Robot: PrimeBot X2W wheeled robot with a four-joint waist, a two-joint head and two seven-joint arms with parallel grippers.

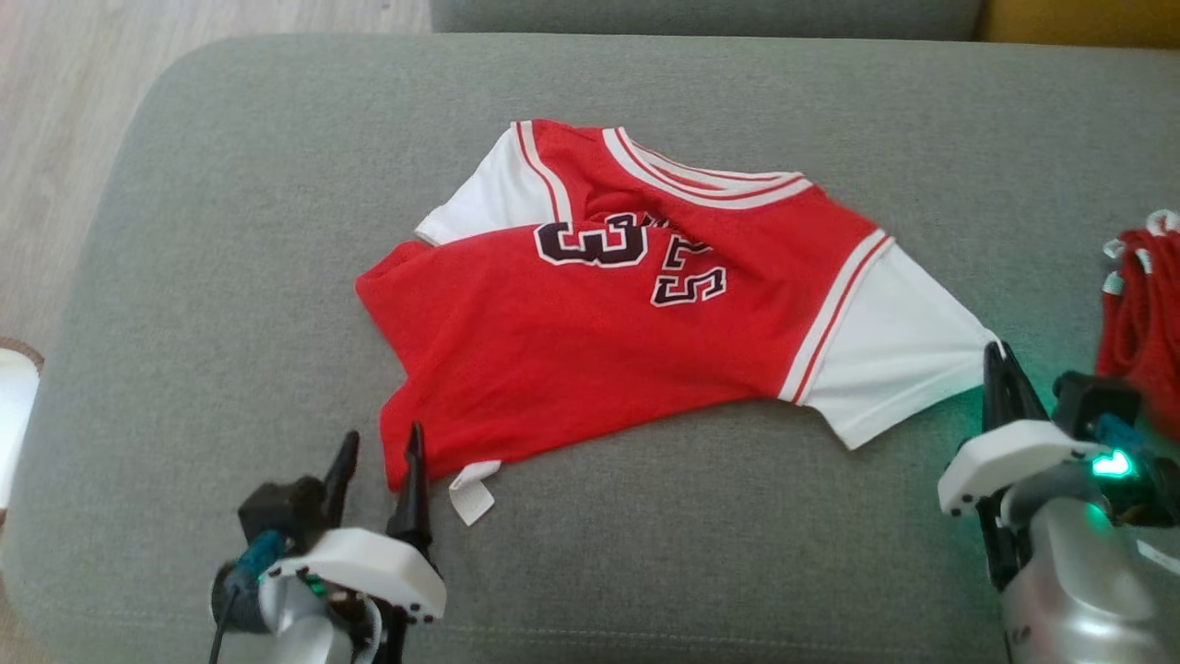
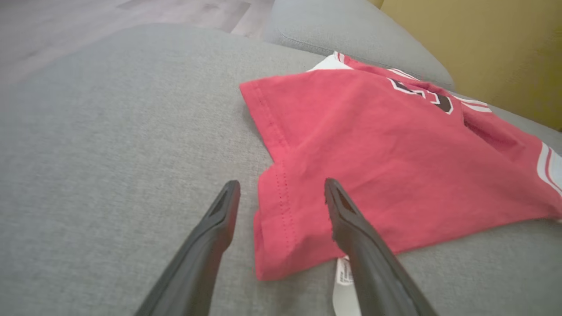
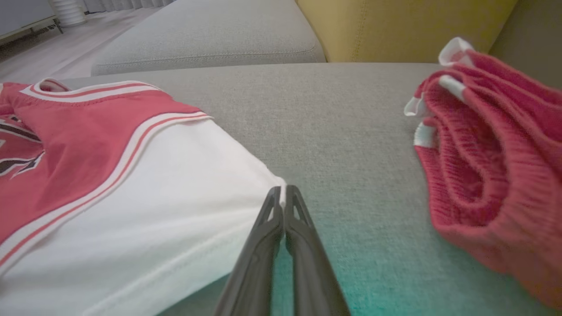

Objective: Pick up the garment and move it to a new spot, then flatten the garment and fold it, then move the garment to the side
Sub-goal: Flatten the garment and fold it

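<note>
Pale wood floor [image 1: 55,92] runs along the far left, beside a wide grey sofa cushion [image 1: 230,231] that carries everything else. Low on the cushion's left side, the left fingers [image 1: 412,480] stand spread apart, released and holding nothing, right at the lower left corner of the garment [image 1: 590,341]. In the left wrist view these fingers [image 2: 353,237] straddle that corner. One is over bare grey fabric and the other over the red hem, and I cannot tell whether either touches the cloth. A white care label [image 1: 473,489] pokes out from under the hem just beside them.

The garment is a red jersey with white sleeves, striped trim and dark numerals. It lies rumpled in the middle of the cushion, collar toward the far edge. A red panel laps over the sleeve on its left side, and creases run through the numerals.

Further right, the other white sleeve [image 1: 894,360] spreads flat on the cushion, reaching toward the right fingers [image 1: 1005,383]. These are clenched together on the sleeve's outer corner. The right wrist view shows the fingers [image 3: 272,228] pressed tight with a sliver of white cloth between their tips. A green glow tints the cushion around that wrist.

At the far right, apart from the jersey, a bunched red knit item [image 1: 1143,314] with white trim lies on the same cushion. A yellow cushion [image 3: 395,26] stands behind it.
</note>
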